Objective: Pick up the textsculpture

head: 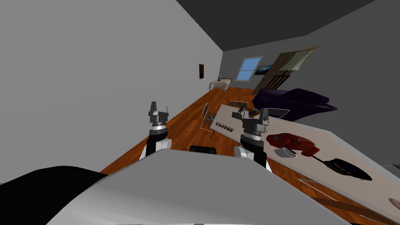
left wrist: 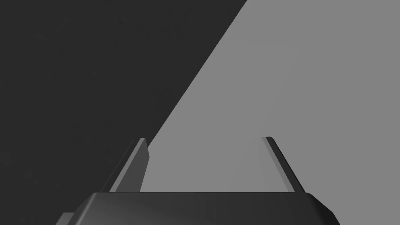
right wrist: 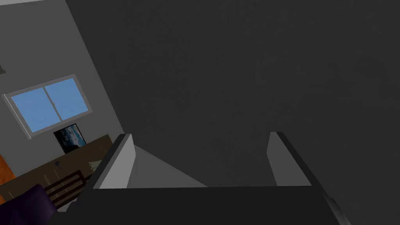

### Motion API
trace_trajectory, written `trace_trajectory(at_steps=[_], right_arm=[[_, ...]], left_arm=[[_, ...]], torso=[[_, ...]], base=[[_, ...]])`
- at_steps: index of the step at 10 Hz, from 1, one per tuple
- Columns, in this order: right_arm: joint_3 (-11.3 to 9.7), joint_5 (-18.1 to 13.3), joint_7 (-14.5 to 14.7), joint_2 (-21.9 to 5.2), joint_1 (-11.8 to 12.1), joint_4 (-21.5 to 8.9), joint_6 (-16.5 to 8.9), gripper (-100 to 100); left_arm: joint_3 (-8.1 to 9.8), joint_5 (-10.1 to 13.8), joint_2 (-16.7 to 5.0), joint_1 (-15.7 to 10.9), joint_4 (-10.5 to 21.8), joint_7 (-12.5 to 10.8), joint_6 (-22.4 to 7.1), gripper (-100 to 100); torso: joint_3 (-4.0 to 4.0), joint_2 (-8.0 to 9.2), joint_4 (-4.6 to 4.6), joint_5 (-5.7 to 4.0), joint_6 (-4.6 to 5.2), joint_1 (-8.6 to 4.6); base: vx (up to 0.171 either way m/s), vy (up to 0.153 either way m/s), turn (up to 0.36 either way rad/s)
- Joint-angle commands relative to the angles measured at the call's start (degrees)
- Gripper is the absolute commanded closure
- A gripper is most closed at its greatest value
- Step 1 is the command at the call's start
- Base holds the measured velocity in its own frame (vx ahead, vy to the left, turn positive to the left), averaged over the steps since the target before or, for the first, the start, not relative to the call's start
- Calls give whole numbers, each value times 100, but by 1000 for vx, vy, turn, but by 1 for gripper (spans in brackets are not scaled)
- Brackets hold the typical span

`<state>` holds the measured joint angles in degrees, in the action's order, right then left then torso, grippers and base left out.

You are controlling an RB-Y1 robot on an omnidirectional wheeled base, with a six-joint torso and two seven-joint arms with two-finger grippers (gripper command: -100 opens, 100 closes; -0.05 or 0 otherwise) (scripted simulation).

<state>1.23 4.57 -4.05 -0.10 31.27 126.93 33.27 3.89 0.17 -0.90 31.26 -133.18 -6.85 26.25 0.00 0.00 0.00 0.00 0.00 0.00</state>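
Both grippers stand raised, fingers spread wide and holding nothing: the left gripper (head: 159, 108) near the grey wall (head: 78, 78), the right gripper (head: 254, 115) in front of the long pale table (head: 347, 146). A purple sofa (head: 297, 101) sits beyond. On the table lie a dark dish (head: 347, 168), a red object (head: 291, 141) and, at its edge beside the right gripper, the dark-lettered textsculpture (head: 225, 127).

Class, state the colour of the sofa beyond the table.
The sofa is dark purple, and it shows best in the head view.
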Motion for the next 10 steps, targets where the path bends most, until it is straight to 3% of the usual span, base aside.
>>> trace_trajectory(at_steps=[1,5,7,8,10], right_arm=[[-8,-175,37,-262,-46,-114,-154,-100],[-46,-756,184,-617,-217,-536,-692,-100],[-82,-1125,302,-725,-344,-848,-1017,-100],[-82,-1222,302,-725,-344,-848,-1075,-100],[-133,-1596,451,-802,-497,-1220,-1433,-100]], left_arm=[[0,0,0,0,0,0,0,0],[0,0,0,-1,0,0,0,0],[0,0,0,-1,0,0,0,0],[-1,0,0,-1,0,0,0,0],[0,0,0,0,0,0,0,0]], torso=[[0,0,0,0,0,0],[9,15,3,1,0,7],[11,19,4,2,-1,11],[10,18,4,3,-1,14],[5,9,2,2,0,7]], base=[[-18,11,25],[-44,24,33],[-52,37,50],[-27,29,11],[-28,21,42]])
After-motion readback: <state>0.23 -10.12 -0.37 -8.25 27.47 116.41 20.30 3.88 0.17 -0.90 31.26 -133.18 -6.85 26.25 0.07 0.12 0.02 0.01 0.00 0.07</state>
